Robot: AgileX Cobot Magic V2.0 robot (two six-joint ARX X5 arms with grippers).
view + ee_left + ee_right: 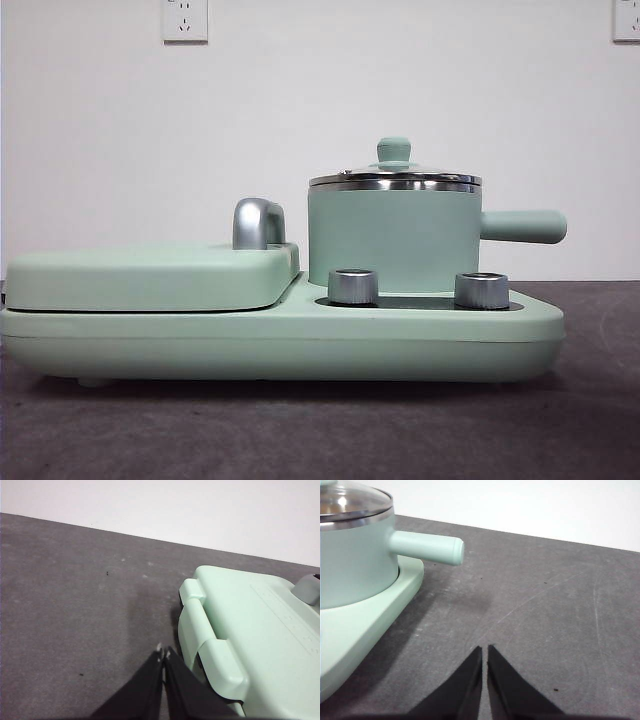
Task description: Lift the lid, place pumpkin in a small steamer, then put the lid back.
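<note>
The small steamer is a mint-green pot with a stubby side handle. It stands on the right half of a mint-green cooker base. The glass lid with its mint knob rests on the pot. The steamer and lid also show in the right wrist view. The pumpkin is out of view. My left gripper is shut and empty over the grey table beside the griddle end. My right gripper is shut and empty over the table, apart from the pot handle.
A flat mint-green griddle cover with a steel handle fills the left half of the base; it also shows in the left wrist view. Two steel dials sit in front of the pot. A white wall stands behind.
</note>
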